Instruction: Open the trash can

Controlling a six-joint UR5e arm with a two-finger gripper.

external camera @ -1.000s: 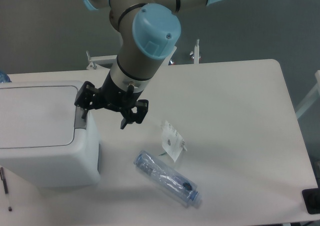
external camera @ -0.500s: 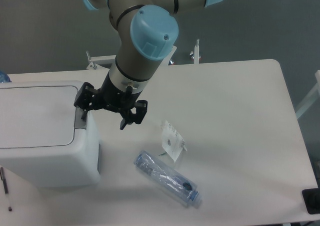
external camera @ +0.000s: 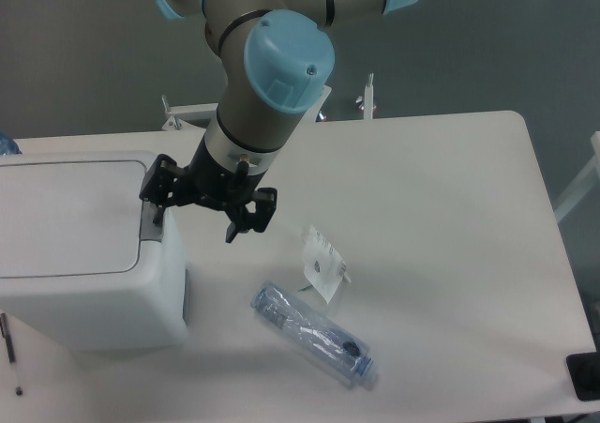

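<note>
The trash can (external camera: 84,282) is a large white bin at the table's left side, and its flat lid (external camera: 61,217) lies closed. A grey push-tab (external camera: 150,223) sits on the lid's right edge. My black gripper (external camera: 199,207) hangs at the bin's right edge with its fingers spread wide, open and empty. Its left finger (external camera: 153,190) is right over the push-tab; I cannot tell whether it touches. Its right finger (external camera: 246,219) hangs over the table beside the bin.
A clear plastic bottle (external camera: 314,334) lies on the table in front of the gripper, with a white packet (external camera: 323,264) just behind it. A pen (external camera: 9,343) lies at the front left. Metal clamps (external camera: 367,95) stand at the table's back edge. A black object (external camera: 586,376) is at the front right corner.
</note>
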